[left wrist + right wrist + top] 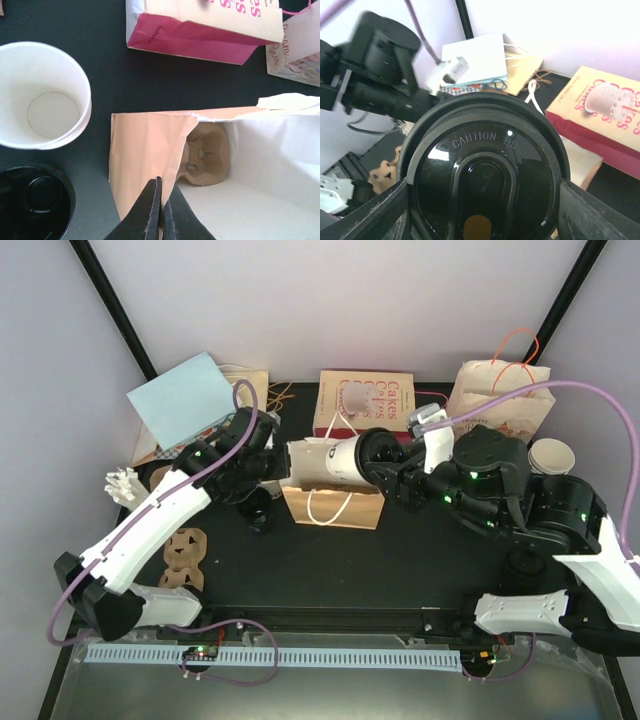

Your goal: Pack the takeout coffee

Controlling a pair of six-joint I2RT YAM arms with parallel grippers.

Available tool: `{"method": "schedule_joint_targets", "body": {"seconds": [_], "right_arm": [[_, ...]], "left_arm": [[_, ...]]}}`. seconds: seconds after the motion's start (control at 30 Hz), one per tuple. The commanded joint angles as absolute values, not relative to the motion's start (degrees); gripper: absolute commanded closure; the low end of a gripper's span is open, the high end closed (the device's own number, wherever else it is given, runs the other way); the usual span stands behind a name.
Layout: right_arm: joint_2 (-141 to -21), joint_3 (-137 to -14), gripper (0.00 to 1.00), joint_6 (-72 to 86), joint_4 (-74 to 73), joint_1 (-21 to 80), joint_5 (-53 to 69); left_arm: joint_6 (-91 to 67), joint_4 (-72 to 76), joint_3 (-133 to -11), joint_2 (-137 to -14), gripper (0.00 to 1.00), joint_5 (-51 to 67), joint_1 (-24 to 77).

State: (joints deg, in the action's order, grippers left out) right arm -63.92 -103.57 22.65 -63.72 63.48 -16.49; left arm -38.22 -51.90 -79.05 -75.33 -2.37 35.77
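Observation:
The takeout coffee is a cream-white cup (335, 460) with a black lid (378, 452). My right gripper (398, 468) is shut on it and holds it on its side, above the mouth of the brown paper bag (335, 508). In the right wrist view the lid (485, 175) fills the frame, with a finger (375, 212) on each side. My left gripper (275, 468) is shut on the bag's left edge. In the left wrist view its fingertips (162, 182) pinch the bag's wall (142, 150). A pulp carrier (205, 155) sits inside the white-lined bag.
An open empty white cup (42, 95) and a black lid (35, 205) stand just left of the bag. A pink "Cakes" bag (365, 405) is behind it. A blue bag (185, 395), a brown bag with orange handles (500, 395), loose pulp carriers (185, 560) and another cup (552, 455) are around.

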Motion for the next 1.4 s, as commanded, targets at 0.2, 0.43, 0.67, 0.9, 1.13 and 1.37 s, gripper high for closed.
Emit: {"method": "schedule_joint_targets", "body": {"seconds": [0.2, 0.43, 0.67, 0.9, 1.13, 1.37], "right_arm": [[-57.73, -86.91, 0.41, 18.05, -58.19, 63.17, -13.10], [-57.02, -81.17, 0.44, 17.55, -57.90, 63.28, -10.48], [-58.03, -82.11, 0.44, 16.90, -59.72, 63.28, -9.56], [-60.23, -82.71, 0.44, 15.85, -63.25, 63.28, -7.01], [-60.98, -82.32, 0.44, 15.55, -64.82, 63.37, -5.31], [-60.80, -80.99, 0.44, 16.32, -67.22, 63.36, -4.74]], "left_arm": [[-41.54, -47.99, -72.12, -66.09, 0.99, 0.78, 37.80], [-44.79, -45.75, -67.83, -63.88, 0.98, 1.68, 40.83], [-45.55, -46.23, -67.49, -61.81, 0.89, 0.34, 42.36], [-40.13, -46.49, -68.40, -59.77, 0.49, -0.87, 42.36], [-22.95, -47.89, -73.23, -58.24, 0.15, -1.29, 41.99], [-6.63, -50.82, -80.13, -59.62, 0.08, 0.61, 41.14]]}}
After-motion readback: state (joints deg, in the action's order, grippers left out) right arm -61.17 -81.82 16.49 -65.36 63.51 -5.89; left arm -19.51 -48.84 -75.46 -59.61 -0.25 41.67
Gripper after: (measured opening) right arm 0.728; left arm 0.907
